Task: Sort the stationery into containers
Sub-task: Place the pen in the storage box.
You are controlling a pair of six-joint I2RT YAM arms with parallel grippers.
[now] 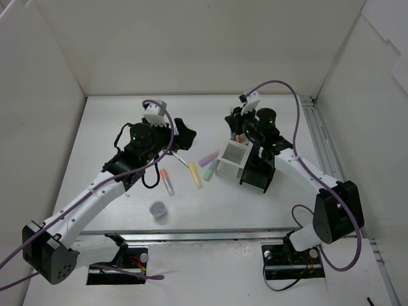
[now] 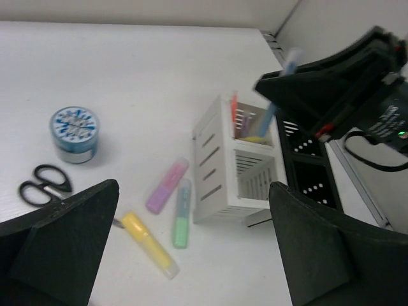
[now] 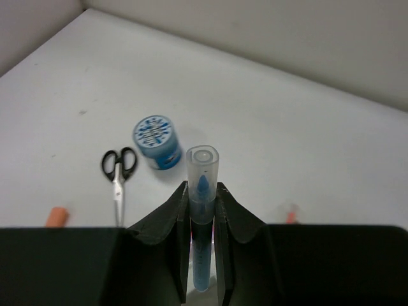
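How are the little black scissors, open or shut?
Shut. The scissors lie flat on the table, blades together in one thin line, handle loops side by side.

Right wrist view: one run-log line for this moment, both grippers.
right gripper: shut on blue clear-capped marker | marker: over white mesh organizer | left gripper: open, empty | black-handled scissors, round blue tin: on table

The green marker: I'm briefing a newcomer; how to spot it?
Start at the white mesh organizer. Three markers lie loose beside its slotted wall. The green marker, beside a purple marker and a yellow marker, is the only pale green one.
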